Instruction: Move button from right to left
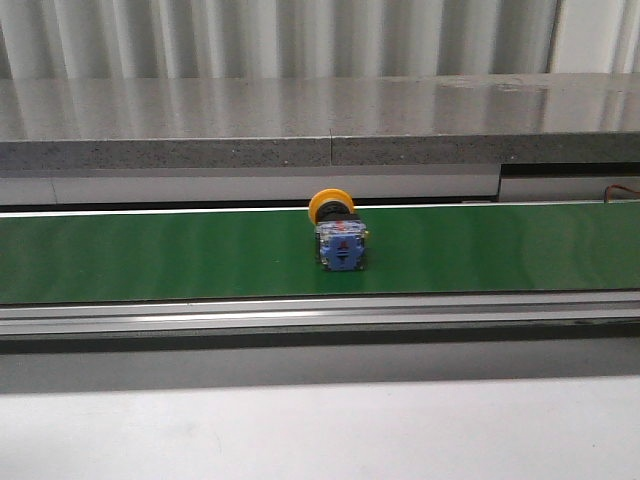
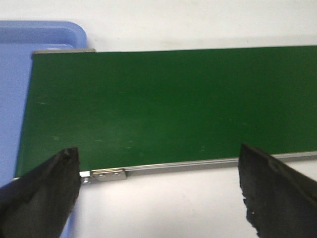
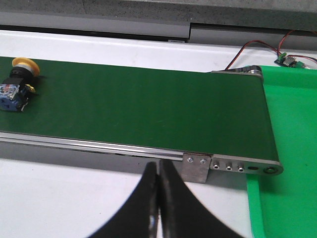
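The button lies on its side on the green conveyor belt, near the belt's middle, its yellow-orange cap toward the far edge and its blue-grey block toward me. It also shows in the right wrist view, far from my right gripper. That gripper is shut and empty, over the white table just in front of the belt's right end. My left gripper is open and empty, over the belt's left end. The button is not in the left wrist view. Neither gripper shows in the front view.
A blue tray sits past the belt's left end. A green tray sits past its right end, with a small circuit board and red wires behind it. A grey ledge runs behind the belt.
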